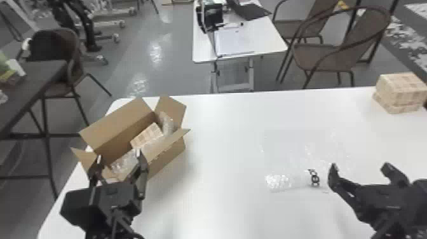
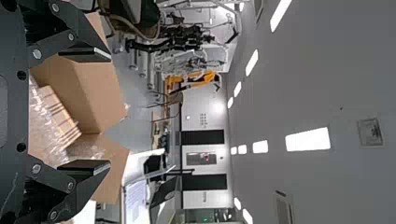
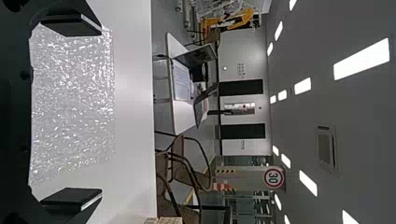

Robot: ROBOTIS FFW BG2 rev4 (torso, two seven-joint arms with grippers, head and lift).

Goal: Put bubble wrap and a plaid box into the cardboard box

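Plaid box (image 1: 146,136), one unit, found lying tilted inside the cardboard box (image 1: 168,155) at the left of the table (image 1: 222,143), with crumpled bubble wrap (image 1: 125,162) beside it and more at the far end of the same carton; flaps standing open. The left gripper (image 1: 118,154) is at the carton's near left end, fingers apart, nothing between them; contact with the cardboard cannot be determined. To the right, well apart from the carton, a clear bubble wrap sheet (image 1: 279,182) lies on the table, unpacked. The right gripper (image 1: 360,165) is at the near right, by the sheet's right side, its fingers likewise apart and empty. At the far right, a stack of plaid boxes (image 1: 401,92), apparently two high, sits near the table's edge. Assessment: one plaid box and some wrapping are in, so the wording of the task appears largely met; if the loose sheet is meant as top cover, its packing is outstanding, and the stacked units may be spares or later loads.
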